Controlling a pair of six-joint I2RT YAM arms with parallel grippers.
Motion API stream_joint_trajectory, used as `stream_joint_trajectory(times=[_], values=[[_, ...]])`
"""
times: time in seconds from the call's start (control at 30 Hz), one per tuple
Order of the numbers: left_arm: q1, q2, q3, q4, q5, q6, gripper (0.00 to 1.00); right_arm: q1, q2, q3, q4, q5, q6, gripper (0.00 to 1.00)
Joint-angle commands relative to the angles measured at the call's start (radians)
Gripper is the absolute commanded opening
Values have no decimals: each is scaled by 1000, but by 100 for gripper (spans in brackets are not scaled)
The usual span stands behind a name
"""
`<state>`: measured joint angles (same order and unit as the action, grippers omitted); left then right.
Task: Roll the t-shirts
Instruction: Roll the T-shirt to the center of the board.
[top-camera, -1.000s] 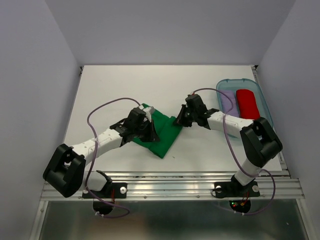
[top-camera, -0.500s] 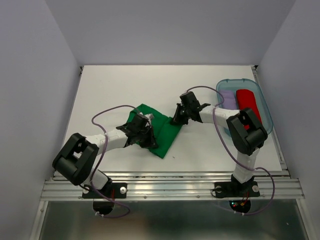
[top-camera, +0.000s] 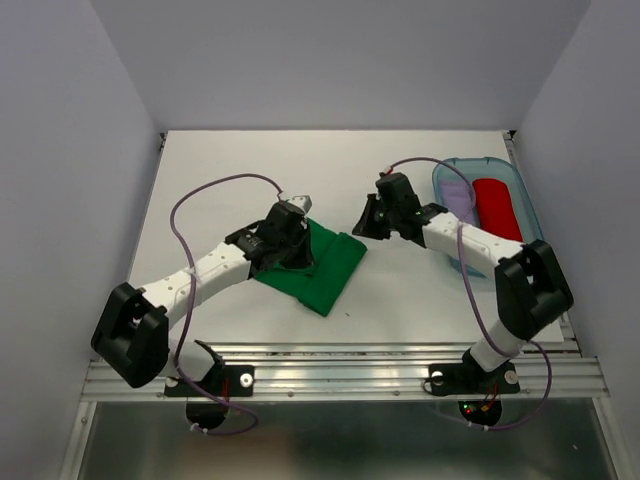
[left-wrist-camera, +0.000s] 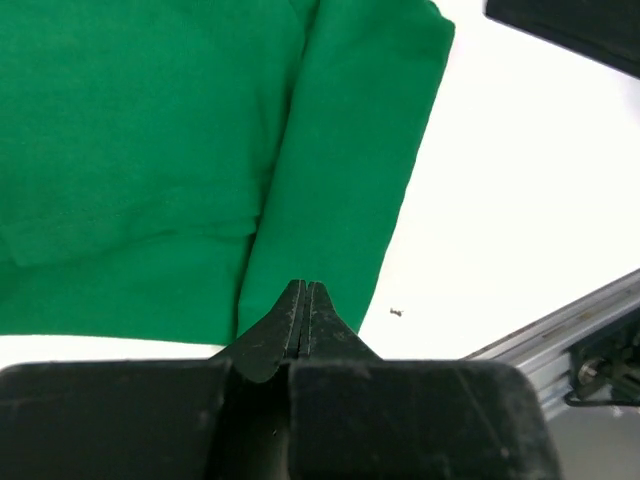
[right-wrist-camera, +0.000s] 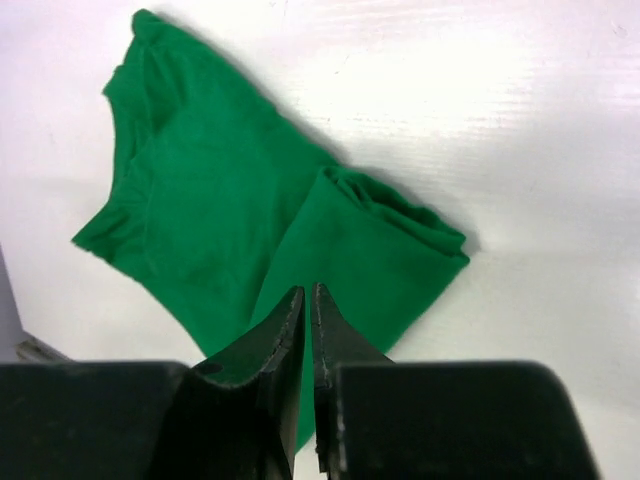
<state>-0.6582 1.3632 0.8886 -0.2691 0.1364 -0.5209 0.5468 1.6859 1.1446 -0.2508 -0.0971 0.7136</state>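
A bright emerald green t-shirt (top-camera: 328, 268) lies partly folded on the white table, one side flap laid over its body (right-wrist-camera: 360, 250). My left gripper (top-camera: 296, 256) hovers over the shirt's left part. Its jaws are shut and empty, and its tips (left-wrist-camera: 305, 286) point along the fold line of the green cloth (left-wrist-camera: 150, 150). My right gripper (top-camera: 367, 217) hangs just beyond the shirt's far right corner. Its tips (right-wrist-camera: 307, 289) stand a narrow slit apart with nothing between them, above the shirt (right-wrist-camera: 210, 210). A red t-shirt (top-camera: 494, 205) and a pale lilac one (top-camera: 457, 200) lie rolled in a bin.
The clear blue bin (top-camera: 531, 214) stands at the right edge of the table, next to the right arm. The aluminium rail (left-wrist-camera: 560, 330) runs along the near edge. A tiny dark speck (left-wrist-camera: 397, 312) lies on the table (top-camera: 230, 165) near the shirt's lower corner.
My right gripper has drawn back from the shirt's right corner towards the bin, and its jaws have parted a crack. The left arm has swung up over the shirt's left side.
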Motion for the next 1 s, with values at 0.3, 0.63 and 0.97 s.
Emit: stream_joint_trajectory(times=[0.3, 0.63, 0.97], values=[[-311, 62, 101, -200, -368, -13, 9, -13, -229, -315, 59, -24, 98, 15], [-503, 246, 200, -280, -567, -53, 43, -13, -247, -341, 70, -33, 112, 21], [-544, 370, 228, -275, -606, -50, 43, -13, -261, -341, 64, -33, 106, 23]])
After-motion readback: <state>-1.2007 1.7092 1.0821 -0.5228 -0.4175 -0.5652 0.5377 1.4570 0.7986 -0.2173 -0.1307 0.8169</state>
